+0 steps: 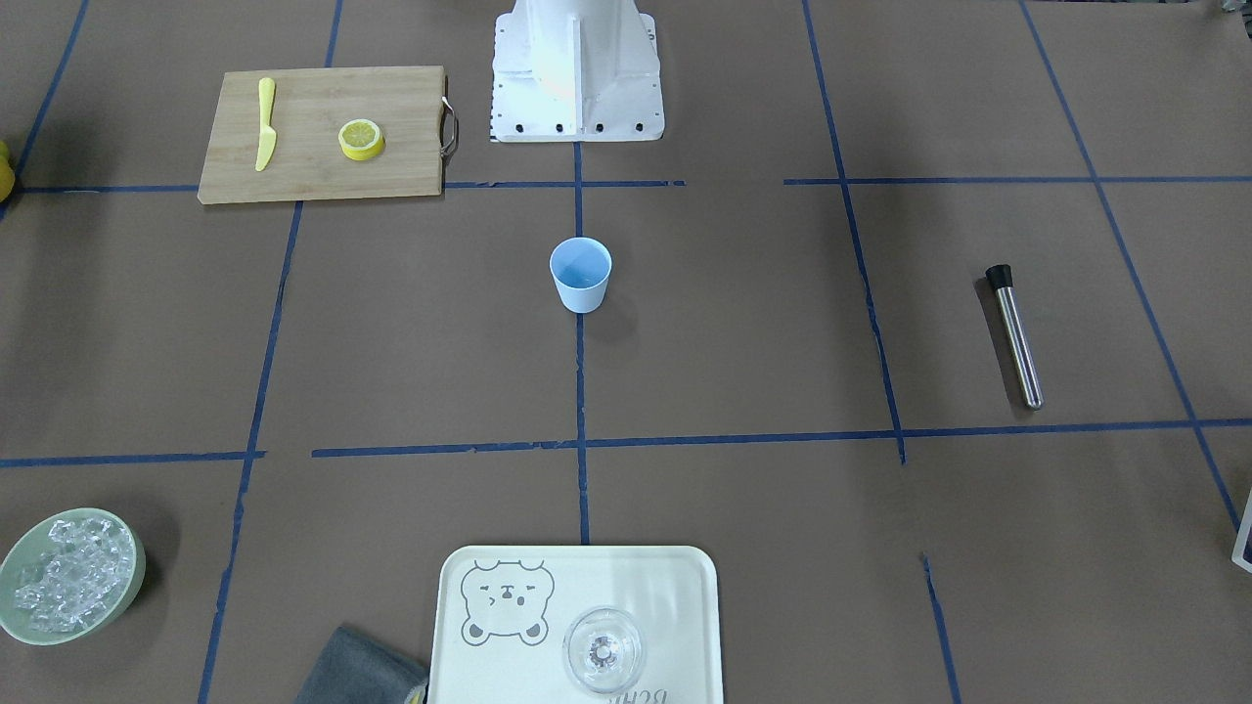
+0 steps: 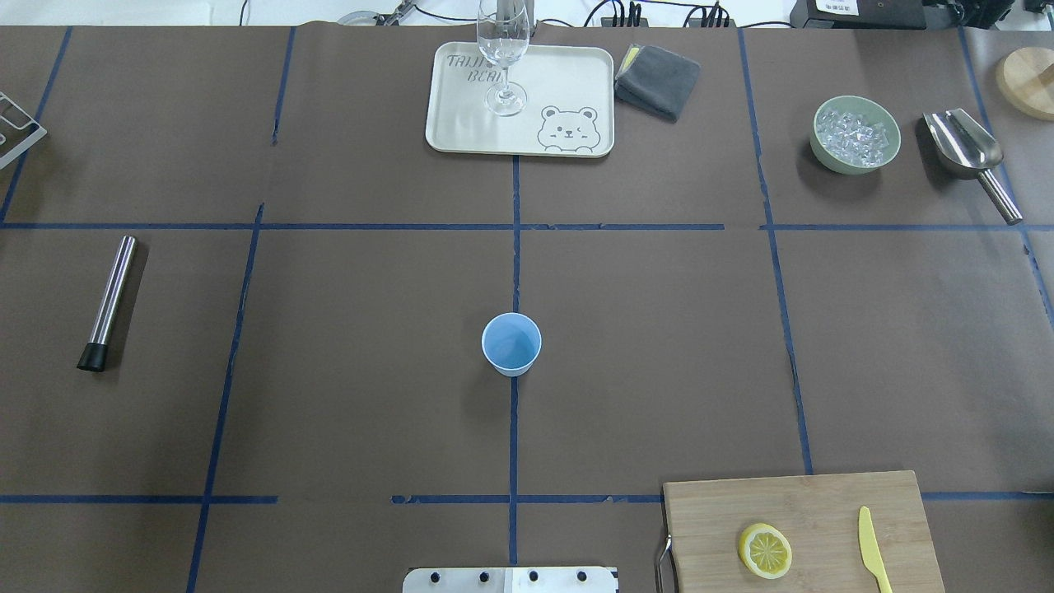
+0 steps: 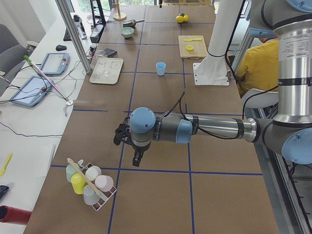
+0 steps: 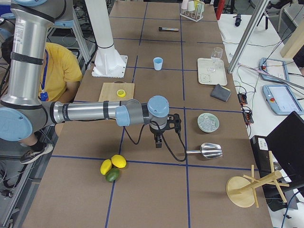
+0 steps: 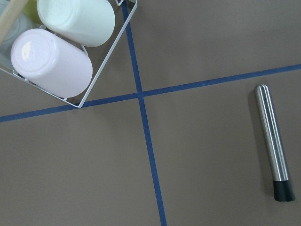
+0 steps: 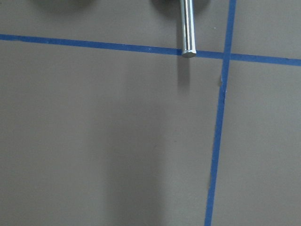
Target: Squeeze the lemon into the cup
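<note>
Step in hand, as I read it: get to the lemon [image 2: 766,550]; nothing has been picked up yet. It lies flat on the cutting board [image 2: 823,502], near the robot's base on its right side. In the overhead view that is about 4 o'clock from the cup [image 2: 511,344], well apart from it. The cup stands upright mid-bench on the centre tape line.

- The right arm is the sensible one, since the board is on its side.
- Come straight down over the slice and pinch across the rim, not the face.
- The yellow knife [image 2: 873,548] sits at 3 o'clock of the lemon, near but apart, so close along the 12–6 line to stay off it.
- Lift clear of the board, carry towards 10 o'clock, and stop centred over the cup mouth before squeezing. The cup looks light and an off-centre touch could tip it.

Hard to make out:
- The left fingers [image 3: 136,160] and right fingers [image 4: 158,142] show only in the side views, small and dark, so I cannot tell whether either is released or clenched. Neither is near a task thing.
- The wrist views show neither lemon nor cup.
- The lemon looks thick from the front; one slice or two stacked, unclear.
- The overhead view cuts off the board's lower edge.
- Whether the cup already holds liquid is unclear.
</note>
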Controlling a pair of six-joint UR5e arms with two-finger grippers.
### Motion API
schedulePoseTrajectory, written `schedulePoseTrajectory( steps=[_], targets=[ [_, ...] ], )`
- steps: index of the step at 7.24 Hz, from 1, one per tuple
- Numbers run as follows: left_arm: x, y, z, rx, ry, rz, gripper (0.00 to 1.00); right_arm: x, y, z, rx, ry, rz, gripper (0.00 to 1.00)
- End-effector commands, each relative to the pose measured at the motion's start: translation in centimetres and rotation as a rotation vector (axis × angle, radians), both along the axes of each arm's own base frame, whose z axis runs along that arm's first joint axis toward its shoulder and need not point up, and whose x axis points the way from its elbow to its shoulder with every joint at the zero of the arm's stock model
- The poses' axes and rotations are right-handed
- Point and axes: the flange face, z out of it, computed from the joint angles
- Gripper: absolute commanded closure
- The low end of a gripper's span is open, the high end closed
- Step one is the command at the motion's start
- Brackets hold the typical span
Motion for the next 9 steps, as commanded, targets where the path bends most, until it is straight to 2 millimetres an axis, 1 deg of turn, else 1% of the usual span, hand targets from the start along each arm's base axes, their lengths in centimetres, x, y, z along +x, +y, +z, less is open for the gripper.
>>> schedulePoseTrajectory(
  steps=[1, 2, 3, 4, 5, 6, 7, 8, 9],
  targets=[
    [0.3, -0.1, -0.9, 0.074, 0.034, 0.006, 0.0, -8.5, 0.3, -3.4, 0.09, -0.055, -0.11, 0.0],
    [0.3, -0.1, -0.9, 0.076, 0.039, 0.007, 0.0, -10.1, 0.8, -4.9, 0.124, -0.076, -0.085, 0.0],
    [0.3, -0.2, -1.1, 0.082, 0.04, 0.006, 0.0, -13.8, 2.0, -7.1, 0.097, -0.083, -0.103, 0.0],
    [0.4, -0.2, -1.1, 0.08, 0.04, 0.007, 0.0, -18.0, 4.2, -11.6, 0.067, -0.071, -0.073, 0.0],
    [0.4, -0.2, -1.1, 0.08, 0.04, 0.007, 0.0, -22.7, 7.1, -14.7, 0.017, -0.058, -0.048, 0.0],
    [0.4, -0.2, -1.1, 0.095, 0.039, 0.011, 0.0, -27.5, 11.1, -17.8, 0.022, -0.037, -0.015, 0.0],
    [0.5, -0.3, -0.9, 0.113, 0.039, 0.012, 0.0, -31.8, 15.8, -20.9, 0.006, -0.055, 0.021, 0.0],
    [0.5, -0.3, -1.0, 0.114, 0.039, 0.01, 0.0, -34.4, 19.6, -22.3, 0.007, -0.059, 0.046, 0.0],
    [0.7, -0.3, -0.8, 0.101, 0.041, 0.006, 0.0, -35.7, 21.6, -22.2, -0.044, -0.052, 0.058, 0.0]
  ],
)
